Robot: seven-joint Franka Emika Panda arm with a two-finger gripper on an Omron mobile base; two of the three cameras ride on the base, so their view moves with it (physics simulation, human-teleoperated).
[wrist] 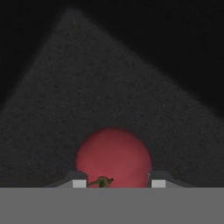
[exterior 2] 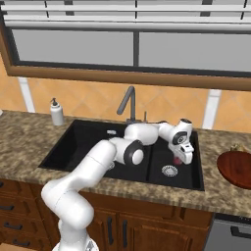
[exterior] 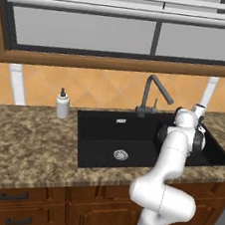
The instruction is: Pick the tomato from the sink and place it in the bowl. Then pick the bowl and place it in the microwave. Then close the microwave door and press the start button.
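The tomato point(wrist: 113, 156) lies on the floor of the sink point(exterior 2: 88, 142), toward the basin's right end, just beside the round silver drain point(exterior 2: 169, 170). In the hand view it sits between the two dark fingertips point(wrist: 78, 180), which stand against its left and right sides; its green stem shows at its lower edge. The claw point(exterior 2: 179, 160) is closed to about the tomato's width and appears to grip it, reaching down into the basin from the white arm point(exterior 2: 98, 164) bent over the sink's front edge. A dark curved faucet point(exterior: 152, 94) stands at the sink's back edge. On the granite tabletop point(exterior: 25, 143), a white soap dispenser point(exterior: 62, 104) stands near the back, left of the sink. The bowl point(exterior 2: 237, 168) rests on the tabletop right of the sink, well apart from the tomato.
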